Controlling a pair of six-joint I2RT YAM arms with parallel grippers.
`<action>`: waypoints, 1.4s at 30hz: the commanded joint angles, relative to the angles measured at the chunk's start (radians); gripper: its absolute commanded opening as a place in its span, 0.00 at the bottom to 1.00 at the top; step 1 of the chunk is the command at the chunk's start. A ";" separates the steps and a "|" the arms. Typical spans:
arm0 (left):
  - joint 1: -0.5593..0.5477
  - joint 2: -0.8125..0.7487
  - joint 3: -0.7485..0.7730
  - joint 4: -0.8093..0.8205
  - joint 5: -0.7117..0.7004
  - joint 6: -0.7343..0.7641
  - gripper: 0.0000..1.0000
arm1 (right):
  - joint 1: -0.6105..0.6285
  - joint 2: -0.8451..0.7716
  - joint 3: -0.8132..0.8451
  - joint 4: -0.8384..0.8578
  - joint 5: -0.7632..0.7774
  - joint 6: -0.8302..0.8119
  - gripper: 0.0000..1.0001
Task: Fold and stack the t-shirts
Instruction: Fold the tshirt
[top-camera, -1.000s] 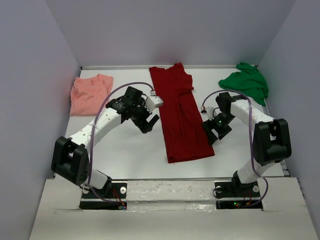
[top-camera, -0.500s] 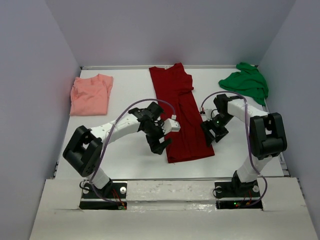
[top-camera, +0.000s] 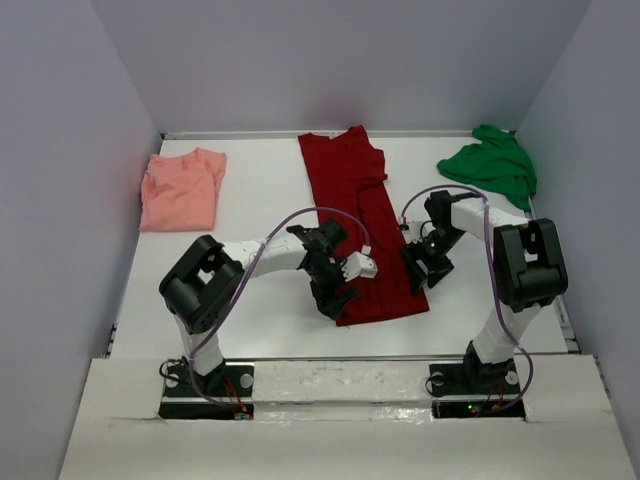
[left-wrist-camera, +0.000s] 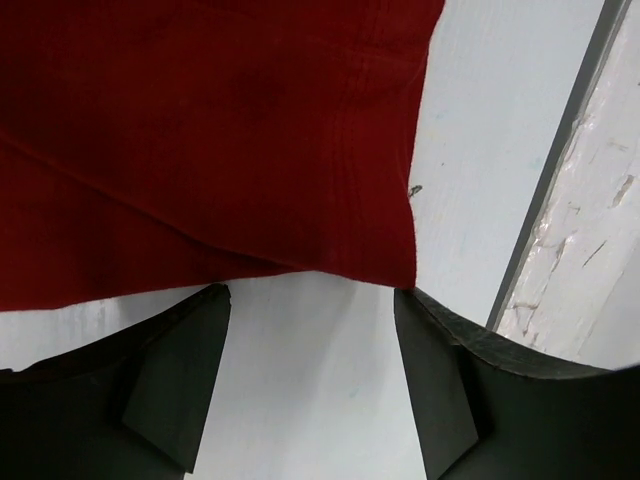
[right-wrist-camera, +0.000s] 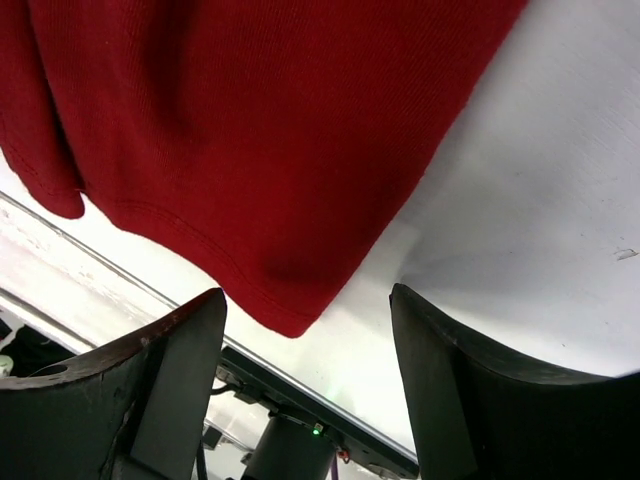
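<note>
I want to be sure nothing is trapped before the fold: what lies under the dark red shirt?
The dark red shirt lies flat on the white table; bare table shows round its near corners. Anything beneath its middle is covered.

**One high view, two close wrist views**

The whole table (top-camera: 260, 300) is taken in from above and behind the arms (top-camera: 258, 250), looking down and forward to the back wall (top-camera: 340, 60). The left wrist view is held low and close at the near left corner of the red shirt (top-camera: 365, 240), with the left fingers (left-wrist-camera: 170, 380) framed along the bottom. The right wrist view is held equally close at the near right corner, with the right fingers (right-wrist-camera: 150, 400) likewise below. Parts of the shirt's near hem are seen in all three views.
</note>
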 joint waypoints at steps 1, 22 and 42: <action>-0.027 0.000 0.005 -0.001 0.049 -0.022 0.79 | -0.005 -0.006 0.024 0.020 -0.002 0.009 0.72; -0.228 -0.026 0.031 -0.134 0.019 -0.005 0.52 | -0.005 0.002 0.020 0.023 0.030 0.015 0.66; -0.259 -0.214 0.023 -0.026 -0.227 -0.067 0.49 | -0.014 -0.020 0.018 0.015 0.044 -0.003 0.63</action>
